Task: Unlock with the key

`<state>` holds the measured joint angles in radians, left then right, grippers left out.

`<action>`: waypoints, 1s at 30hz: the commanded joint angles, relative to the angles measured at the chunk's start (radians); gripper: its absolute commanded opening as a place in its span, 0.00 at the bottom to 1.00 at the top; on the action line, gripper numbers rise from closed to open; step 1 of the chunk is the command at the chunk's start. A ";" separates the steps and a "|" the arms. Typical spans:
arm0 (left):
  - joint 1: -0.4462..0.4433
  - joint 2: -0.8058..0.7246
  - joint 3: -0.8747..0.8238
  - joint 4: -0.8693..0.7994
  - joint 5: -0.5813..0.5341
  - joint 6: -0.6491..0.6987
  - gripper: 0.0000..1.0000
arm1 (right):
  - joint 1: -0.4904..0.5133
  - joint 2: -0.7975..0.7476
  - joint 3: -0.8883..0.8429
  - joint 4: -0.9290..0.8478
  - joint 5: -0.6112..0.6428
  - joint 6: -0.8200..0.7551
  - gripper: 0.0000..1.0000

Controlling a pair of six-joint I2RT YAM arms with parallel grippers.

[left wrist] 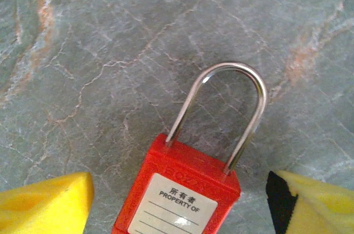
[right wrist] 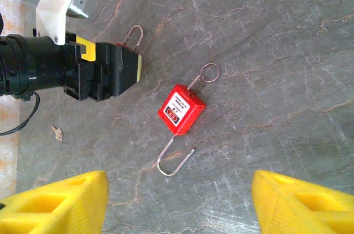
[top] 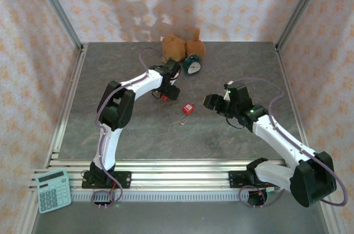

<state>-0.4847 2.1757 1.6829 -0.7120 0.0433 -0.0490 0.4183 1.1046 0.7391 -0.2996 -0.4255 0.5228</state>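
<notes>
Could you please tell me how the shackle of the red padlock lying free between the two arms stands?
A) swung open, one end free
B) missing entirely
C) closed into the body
A: in the right wrist view the padlock has its shackle hooked outward, one end clear of the red body.

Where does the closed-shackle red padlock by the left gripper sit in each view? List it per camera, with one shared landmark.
Top external: closed padlock, a red speck under the left gripper, left of the open padlock.
Left wrist: bottom centre, shackle up, between the yellow pads.
Right wrist: upper left, shackle poking out behind the left gripper.
Shared landmark: the left gripper straddling it.
</notes>
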 commanded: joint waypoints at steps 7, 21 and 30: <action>-0.010 0.021 -0.010 -0.042 -0.079 0.002 0.67 | 0.006 -0.008 0.003 -0.010 0.022 0.009 0.68; 0.001 -0.079 -0.144 0.020 -0.095 -0.080 0.45 | 0.006 -0.012 0.012 -0.003 0.014 0.012 0.67; -0.002 -0.211 -0.323 0.075 -0.056 -0.185 0.45 | 0.005 -0.002 0.010 0.014 -0.002 0.016 0.67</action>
<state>-0.4946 2.0243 1.4185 -0.6315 -0.0097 -0.1703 0.4183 1.1042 0.7391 -0.2989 -0.4267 0.5274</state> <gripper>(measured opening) 0.445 0.672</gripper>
